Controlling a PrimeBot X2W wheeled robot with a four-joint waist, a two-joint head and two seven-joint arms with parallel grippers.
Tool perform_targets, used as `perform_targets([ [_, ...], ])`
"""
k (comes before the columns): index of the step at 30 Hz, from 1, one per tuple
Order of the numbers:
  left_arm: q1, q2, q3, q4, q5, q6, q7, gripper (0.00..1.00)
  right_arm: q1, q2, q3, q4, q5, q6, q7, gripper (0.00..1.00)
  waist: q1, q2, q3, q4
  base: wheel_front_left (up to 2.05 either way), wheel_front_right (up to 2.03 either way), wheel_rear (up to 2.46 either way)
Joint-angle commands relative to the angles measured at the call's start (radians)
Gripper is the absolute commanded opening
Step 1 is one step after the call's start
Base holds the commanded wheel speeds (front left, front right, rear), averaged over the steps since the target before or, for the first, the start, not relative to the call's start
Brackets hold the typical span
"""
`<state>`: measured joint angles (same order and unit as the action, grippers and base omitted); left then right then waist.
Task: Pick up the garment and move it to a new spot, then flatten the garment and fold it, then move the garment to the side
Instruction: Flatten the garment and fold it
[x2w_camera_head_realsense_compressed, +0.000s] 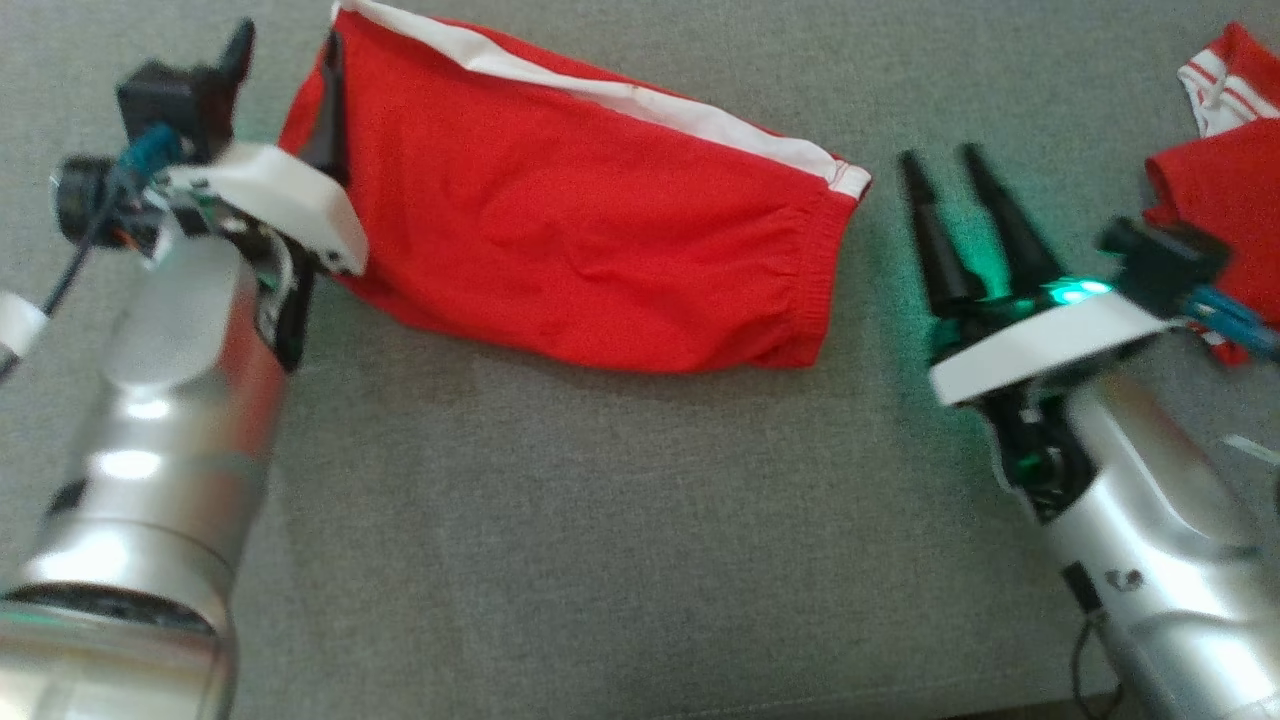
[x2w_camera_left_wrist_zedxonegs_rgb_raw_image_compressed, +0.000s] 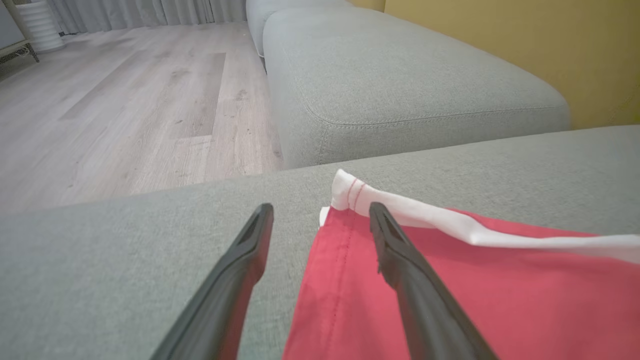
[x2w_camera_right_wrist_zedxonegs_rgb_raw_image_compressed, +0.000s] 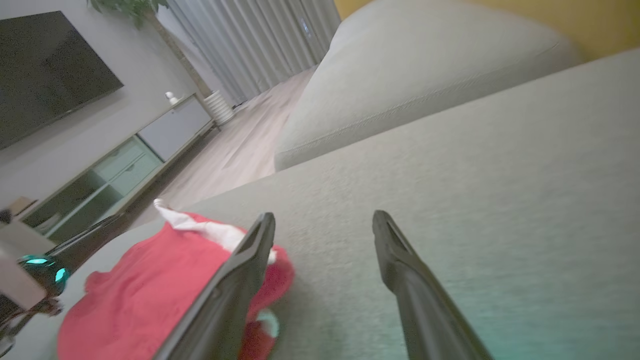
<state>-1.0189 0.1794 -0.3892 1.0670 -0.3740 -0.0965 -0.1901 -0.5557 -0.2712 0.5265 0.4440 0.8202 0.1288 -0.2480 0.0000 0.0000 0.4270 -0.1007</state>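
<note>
Grey fabric sofa seat (x2w_camera_head_realsense_compressed: 600, 520) — red shorts (x2w_camera_head_realsense_compressed: 580, 230) with a white side stripe lie flat across it; a second red-and-white garment (x2w_camera_head_realsense_compressed: 1220, 180) lies crumpled at the right edge.

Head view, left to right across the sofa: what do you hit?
left gripper → red garment → right gripper → second red garment at the right edge.

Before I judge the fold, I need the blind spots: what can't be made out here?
Head view: red garment's left edge, behind the left arm's white wrist cover.
Head view: other red-and-white cloth, cut off by the right edge.
Right wrist view: red garment's folds, blurred.
</note>
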Motion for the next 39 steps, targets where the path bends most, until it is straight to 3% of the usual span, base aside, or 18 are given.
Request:
perform_targets([
  [1, 0.011, 0.020, 0.028, -0.008, -0.019, 0.000, -0.020, 1.00, 0.049, 0.006, -0.064, -0.031, -0.065, 0.002, -0.013, 1.00, 0.0000, 0.0000, -0.023, 0.015, 0.00, 0.00, 0.00],
  [6, 0.061, -0.018, 0.040, 0.031, -0.065, -0.016, -0.034, 1.00, 0.135, 0.069, -0.280, -0.086, -0.317, 0.002, -0.013, 1.00, 0.0000, 0.0000, -0.043, 0.025, 0.00, 0.00, 0.00],
  [12, 0.095, -0.038, 0.042, 0.095, -0.094, -0.022, -0.035, 1.00, 0.191, 0.146, -0.440, -0.168, -0.524, 0.002, -0.014, 1.00, 0.0000, 0.0000, -0.042, 0.017, 0.00, 0.00, 0.00],
  [18, 0.117, -0.044, 0.047, 0.146, -0.108, -0.015, -0.038, 1.00, 0.216, 0.177, -0.492, -0.185, -0.567, 0.002, -0.014, 1.00, 0.0000, 0.0000, -0.046, 0.008, 0.00, 0.00, 0.00],
  [25, 0.138, -0.041, 0.012, 0.184, -0.075, 0.052, -0.039, 1.00, 0.240, 0.188, -0.521, -0.184, -0.576, 0.002, -0.014, 1.00, 0.0000, 0.0000, -0.071, 0.022, 0.00, 0.00, 0.00],
  [31, 0.178, -0.059, -0.008, 0.203, -0.086, 0.014, 0.011, 1.00, 0.232, 0.194, -0.515, -0.180, -0.578, 0.002, -0.014, 1.00, 0.0000, 0.0000, -0.084, 0.031, 0.00, 0.00, 0.00],
  [32, 0.181, -0.062, -0.009, 0.204, -0.089, 0.009, 0.015, 0.58, 0.230, 0.194, -0.513, -0.179, -0.578, 0.002, -0.014, 1.00, 0.0000, 0.0000, -0.087, 0.032, 0.00, 0.00, 0.00],
  [33, 0.184, -0.064, -0.011, 0.205, -0.091, 0.004, 0.016, 0.00, 0.229, 0.194, -0.513, -0.177, -0.577, 0.002, -0.014, 1.00, 0.0000, 0.0000, -0.091, 0.032, 0.00, 0.00, 0.00],
  [39, 0.215, -0.077, 0.000, 0.206, -0.118, -0.006, -0.022, 0.00, 0.245, 0.190, -0.528, -0.161, -0.576, 0.002, -0.014, 1.00, 0.0000, 0.0000, -0.151, 0.052, 0.00, 0.00, 0.00],
])
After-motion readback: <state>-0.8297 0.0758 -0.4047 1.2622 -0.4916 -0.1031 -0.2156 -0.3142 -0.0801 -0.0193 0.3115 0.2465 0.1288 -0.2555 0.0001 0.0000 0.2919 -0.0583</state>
